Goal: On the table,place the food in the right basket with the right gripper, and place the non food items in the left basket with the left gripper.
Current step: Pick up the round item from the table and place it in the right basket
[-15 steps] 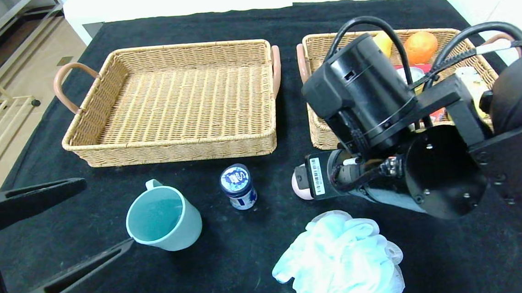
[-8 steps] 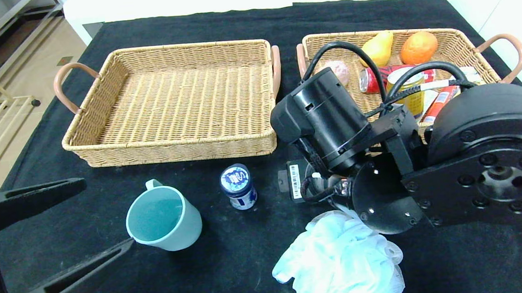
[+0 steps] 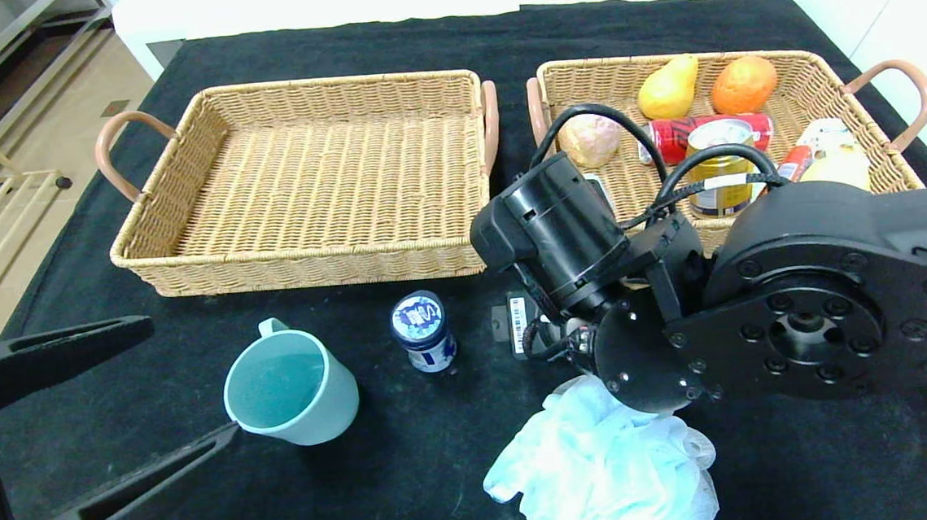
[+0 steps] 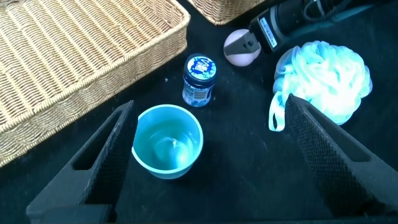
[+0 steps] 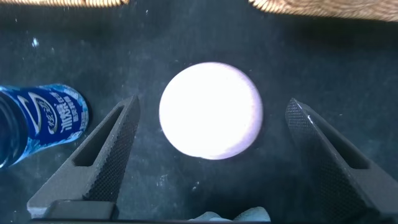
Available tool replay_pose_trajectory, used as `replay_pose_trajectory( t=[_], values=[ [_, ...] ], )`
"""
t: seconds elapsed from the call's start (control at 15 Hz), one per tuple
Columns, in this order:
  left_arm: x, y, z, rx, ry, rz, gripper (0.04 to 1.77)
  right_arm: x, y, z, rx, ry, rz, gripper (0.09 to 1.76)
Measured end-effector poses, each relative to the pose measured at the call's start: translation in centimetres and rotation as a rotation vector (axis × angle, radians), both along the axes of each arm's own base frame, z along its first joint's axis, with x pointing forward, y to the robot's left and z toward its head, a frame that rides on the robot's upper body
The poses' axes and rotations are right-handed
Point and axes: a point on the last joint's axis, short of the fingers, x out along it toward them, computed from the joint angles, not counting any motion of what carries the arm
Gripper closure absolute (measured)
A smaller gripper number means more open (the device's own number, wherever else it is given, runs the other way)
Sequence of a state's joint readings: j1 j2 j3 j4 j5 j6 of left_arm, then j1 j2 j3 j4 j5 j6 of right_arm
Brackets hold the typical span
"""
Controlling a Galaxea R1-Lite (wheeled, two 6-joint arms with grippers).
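Two wicker baskets sit side by side at the far end of a black-covered table (image 3: 414,492). The right basket (image 3: 813,64) already holds food: a yellow pear (image 3: 668,91), an orange fruit (image 3: 743,84), a roundish bun-like item (image 3: 590,140), a red can (image 3: 679,135) lying down, an upright tin (image 3: 716,167) and some packets at the far right edge, partly hidden by the arm. The left basket (image 3: 319,172) holds nothing.

On the cloth in front of the baskets: a teal mug (image 3: 289,393), a small blue-label bottle (image 3: 424,332) just beside it, a pale pink round object (image 5: 211,111) and a pale blue bath pouf (image 3: 600,466) nearest the robot.

Right gripper (image 5: 208,158) hangs low over the pink round object, jaws spread wide w/ one finger on either side, not touching it, nothing held. In the head view the arm hides that object. Can't tell if it's food.

Left gripper (image 3: 100,424) sits at the near left corner, beside the mug, jaws fully apart, empty.

Judgement: food side looks mostly done, maybe one item left if the pink thing counts. Non-food side not begun; mug, pouf and prob the bottle are left for the left arm
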State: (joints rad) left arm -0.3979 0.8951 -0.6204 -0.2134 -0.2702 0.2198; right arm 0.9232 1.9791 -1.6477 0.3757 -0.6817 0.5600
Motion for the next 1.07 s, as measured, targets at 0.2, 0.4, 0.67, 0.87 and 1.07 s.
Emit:
replay_pose_trajectory(
  t=[0.2,0.4,0.67,0.87,1.07],
  values=[
    [0.0,0.0,0.0,-0.001,0.000,0.002,0.09,0.5,0.0,-0.6,-0.009,0.013,-0.006,0.14],
    [0.0,0.0,0.0,-0.001,0.000,0.004,0.09,0.9,0.0,-1.0,-0.018,0.020,-0.014,0.14],
    [0.0,0.0,0.0,-0.002,0.000,0.003,0.09,1.0,0.1,-1.2,-0.020,0.025,-0.012,0.69],
    [0.0,0.0,0.0,-0.001,-0.001,0.003,0.09,1.0,0.1,-1.3,-0.022,0.027,-0.011,1.02],
    [0.0,0.0,0.0,0.000,0.000,0.003,0.09,1.0,0.1,-1.3,-0.022,0.027,-0.011,1.69]
  ],
)
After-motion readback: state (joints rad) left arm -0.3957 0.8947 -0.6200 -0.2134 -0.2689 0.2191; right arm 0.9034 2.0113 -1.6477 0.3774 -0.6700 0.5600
